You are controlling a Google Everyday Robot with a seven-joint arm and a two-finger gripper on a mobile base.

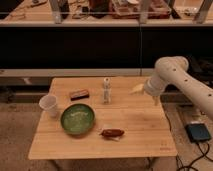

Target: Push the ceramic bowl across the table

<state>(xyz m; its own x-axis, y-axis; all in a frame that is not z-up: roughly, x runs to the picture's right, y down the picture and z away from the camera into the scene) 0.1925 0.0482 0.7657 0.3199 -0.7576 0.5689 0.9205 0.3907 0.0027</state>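
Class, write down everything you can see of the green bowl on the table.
The ceramic bowl is round, green and glossy, upright on the wooden table, left of centre near the front. Only the table touches it; a white cup stands close by. The gripper hangs well away, over the table's right rear.

We see the green ceramic bowl (77, 119) on the left half of the wooden table (135, 125), a white cup (49, 105) just beside it. A small bottle (106, 91) stands upright behind. Our gripper (137, 89) hangs over the table's right rear part, well apart from the bowl.
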